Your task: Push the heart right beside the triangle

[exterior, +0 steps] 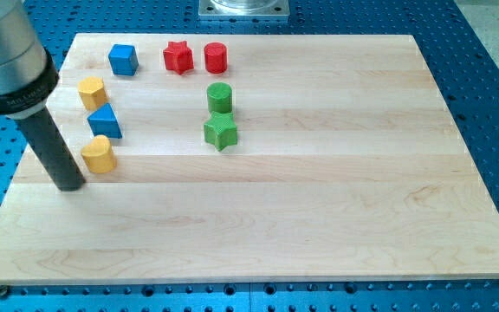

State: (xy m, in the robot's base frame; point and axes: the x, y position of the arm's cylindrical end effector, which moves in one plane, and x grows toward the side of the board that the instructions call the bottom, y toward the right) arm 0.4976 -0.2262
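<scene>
Camera view, my tip (68,185) just left of yellow heart (99,154), blue triangle (105,121) just above, no hand.

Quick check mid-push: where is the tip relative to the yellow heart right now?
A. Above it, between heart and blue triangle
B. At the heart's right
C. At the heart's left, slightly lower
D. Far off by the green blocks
C: my tip sits just to the view's left of the yellow heart, slightly lower, with the blue triangle directly above the heart.
</scene>
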